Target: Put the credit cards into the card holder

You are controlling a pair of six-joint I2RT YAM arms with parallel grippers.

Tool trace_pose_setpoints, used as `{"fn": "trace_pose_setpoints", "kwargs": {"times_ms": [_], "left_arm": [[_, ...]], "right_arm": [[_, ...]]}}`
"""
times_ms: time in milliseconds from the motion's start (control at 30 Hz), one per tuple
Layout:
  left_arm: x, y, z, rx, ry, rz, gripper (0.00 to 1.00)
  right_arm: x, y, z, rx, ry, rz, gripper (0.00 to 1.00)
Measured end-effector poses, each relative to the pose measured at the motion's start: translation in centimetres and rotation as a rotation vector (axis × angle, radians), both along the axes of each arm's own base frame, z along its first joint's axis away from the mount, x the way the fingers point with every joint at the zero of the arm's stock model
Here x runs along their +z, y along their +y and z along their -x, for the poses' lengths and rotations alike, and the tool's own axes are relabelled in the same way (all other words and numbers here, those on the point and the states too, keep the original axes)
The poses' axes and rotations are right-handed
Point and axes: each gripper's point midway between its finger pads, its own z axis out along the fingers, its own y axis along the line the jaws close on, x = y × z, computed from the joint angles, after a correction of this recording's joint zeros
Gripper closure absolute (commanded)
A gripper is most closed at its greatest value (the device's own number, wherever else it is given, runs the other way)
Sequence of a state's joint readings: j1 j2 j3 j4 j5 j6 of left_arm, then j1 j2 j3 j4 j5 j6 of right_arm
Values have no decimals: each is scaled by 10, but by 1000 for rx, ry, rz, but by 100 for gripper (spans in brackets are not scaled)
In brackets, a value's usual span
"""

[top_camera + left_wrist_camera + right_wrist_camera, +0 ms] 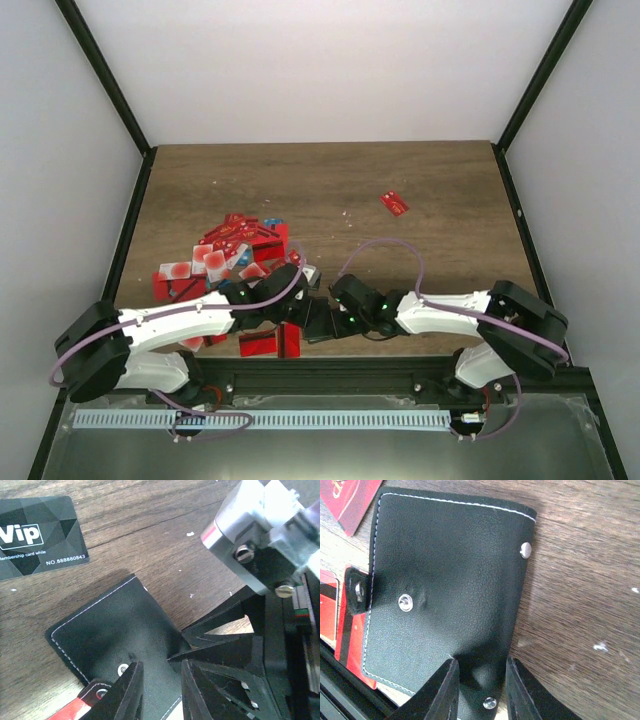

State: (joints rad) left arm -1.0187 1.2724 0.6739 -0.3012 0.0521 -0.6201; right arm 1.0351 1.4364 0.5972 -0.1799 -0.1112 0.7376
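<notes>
Right wrist view has the black stitched leather card holder (pixel 445 580) flat by the near edge of the brown wooden desk (pixel 330 180), long axis running away from the right gripper (pixel 479 690), whose jaws straddle its end, pinching or not I cannot tell; the left gripper (pixel 159 692), jaws slightly apart, sits over its snap.

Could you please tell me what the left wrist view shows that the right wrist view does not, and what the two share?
Only the left wrist view shows a black rectangular plastic VIP membership card and the other arm's grey metal block. Only the right wrist view shows a silver snap at the far corner of the black stitched leather card holder and a separate red plastic card off another corner. Both show that card holder lying on the brown wooden table, with a red card by its strap.
</notes>
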Motion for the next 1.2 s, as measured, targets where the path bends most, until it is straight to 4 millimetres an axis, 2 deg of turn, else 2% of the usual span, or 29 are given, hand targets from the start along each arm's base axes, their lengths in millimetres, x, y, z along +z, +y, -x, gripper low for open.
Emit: {"fn": "trace_pose_setpoints", "kwargs": {"times_ms": [233, 367, 433, 567, 667, 767, 967, 1200], "left_arm": [[-11, 7, -2, 13, 13, -18, 78], [-8, 13, -6, 37, -3, -16, 81], [-5, 17, -15, 66, -13, -9, 83], [-6, 28, -38, 136, -15, 14, 85], [-15, 27, -43, 126, 7, 17, 86], [-25, 23, -40, 103, 35, 10, 86], [-33, 23, -37, 84, 46, 0, 86], [-38, 25, -35, 81, 49, -7, 86]], "right_arm": [[0, 6, -1, 7, 3, -21, 74], [4, 3, 0, 12, -1, -13, 74], [12, 2, 2, 28, -10, -25, 73], [41, 12, 6, 80, -45, -122, 71], [54, 21, 9, 124, -53, -185, 70], [54, 27, 10, 144, -43, -194, 69], [47, 44, -2, 148, -35, -180, 70], [34, 47, -11, 138, -4, -182, 72]]}}
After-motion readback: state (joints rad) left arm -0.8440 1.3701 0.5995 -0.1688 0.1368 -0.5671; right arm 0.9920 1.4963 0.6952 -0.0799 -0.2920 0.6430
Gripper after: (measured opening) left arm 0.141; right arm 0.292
